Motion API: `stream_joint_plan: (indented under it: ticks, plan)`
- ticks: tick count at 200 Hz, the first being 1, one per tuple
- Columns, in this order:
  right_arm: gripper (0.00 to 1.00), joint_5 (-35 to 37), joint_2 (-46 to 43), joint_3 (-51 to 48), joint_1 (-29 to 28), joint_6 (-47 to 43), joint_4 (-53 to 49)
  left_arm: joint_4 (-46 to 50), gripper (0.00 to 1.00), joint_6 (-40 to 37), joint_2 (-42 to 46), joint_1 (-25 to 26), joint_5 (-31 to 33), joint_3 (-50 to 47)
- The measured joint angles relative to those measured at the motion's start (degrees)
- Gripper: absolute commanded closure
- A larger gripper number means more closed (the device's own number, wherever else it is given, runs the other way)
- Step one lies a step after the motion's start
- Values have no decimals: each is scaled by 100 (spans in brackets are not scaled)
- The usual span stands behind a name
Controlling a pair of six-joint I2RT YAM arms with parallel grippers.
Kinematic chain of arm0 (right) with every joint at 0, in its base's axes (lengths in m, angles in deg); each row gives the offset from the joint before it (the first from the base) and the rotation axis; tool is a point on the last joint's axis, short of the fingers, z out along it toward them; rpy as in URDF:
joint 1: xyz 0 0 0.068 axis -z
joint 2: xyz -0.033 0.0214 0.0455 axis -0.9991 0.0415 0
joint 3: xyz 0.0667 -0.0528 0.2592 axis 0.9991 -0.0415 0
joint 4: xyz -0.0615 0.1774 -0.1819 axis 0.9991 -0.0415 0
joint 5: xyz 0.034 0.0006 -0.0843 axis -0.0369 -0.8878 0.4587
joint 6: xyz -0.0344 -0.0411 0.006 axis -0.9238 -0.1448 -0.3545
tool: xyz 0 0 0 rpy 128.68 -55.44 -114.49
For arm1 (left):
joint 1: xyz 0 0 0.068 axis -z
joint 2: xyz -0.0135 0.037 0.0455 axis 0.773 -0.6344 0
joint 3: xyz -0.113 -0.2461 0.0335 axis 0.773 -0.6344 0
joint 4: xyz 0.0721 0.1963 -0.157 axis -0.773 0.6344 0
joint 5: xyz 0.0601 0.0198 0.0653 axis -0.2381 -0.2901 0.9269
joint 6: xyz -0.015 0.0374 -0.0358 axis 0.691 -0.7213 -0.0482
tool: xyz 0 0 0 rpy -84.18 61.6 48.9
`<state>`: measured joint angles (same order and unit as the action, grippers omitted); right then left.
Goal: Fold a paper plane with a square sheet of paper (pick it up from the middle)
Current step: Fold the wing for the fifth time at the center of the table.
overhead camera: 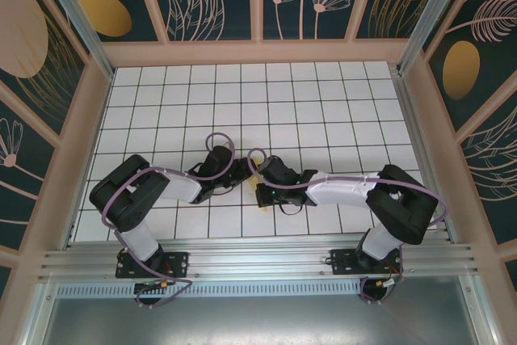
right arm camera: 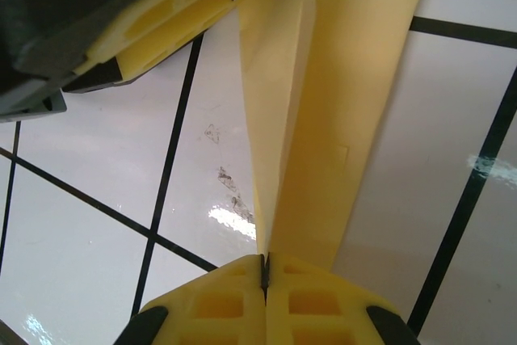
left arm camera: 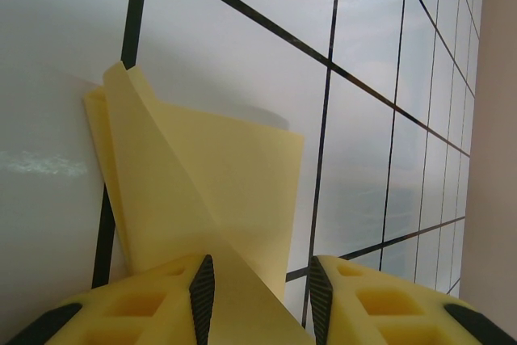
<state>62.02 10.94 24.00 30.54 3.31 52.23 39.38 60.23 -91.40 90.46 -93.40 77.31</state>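
Top external shows the left claw (overhead camera: 241,174) and the right claw (overhead camera: 263,187) tip to tip over the near middle of the white gridded desk (overhead camera: 323,103), with a sliver of the folded yellow paper (overhead camera: 256,173) between them. Left wrist has the left claw's jaws standing apart, the paper running up through the gap close to one finger and spreading out in creased layers over the tiles. Right wrist has the right claw's fingers pressed together on the paper's narrow folded end, the strip stretching away toward the left claw at upper left.
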Motion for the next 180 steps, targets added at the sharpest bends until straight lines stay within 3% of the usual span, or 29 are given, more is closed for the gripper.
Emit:
stream_joint_plan:
  ticks: [118, 180]
  plan:
    - [100, -273, 400, -116, -50, 131, 586, 0, 62, 4, -4, 0, -9, 0]
    - [82, -254, 195, -142, -31, 216, 385, 17, 64, 31, 2, 0, 11, 0]
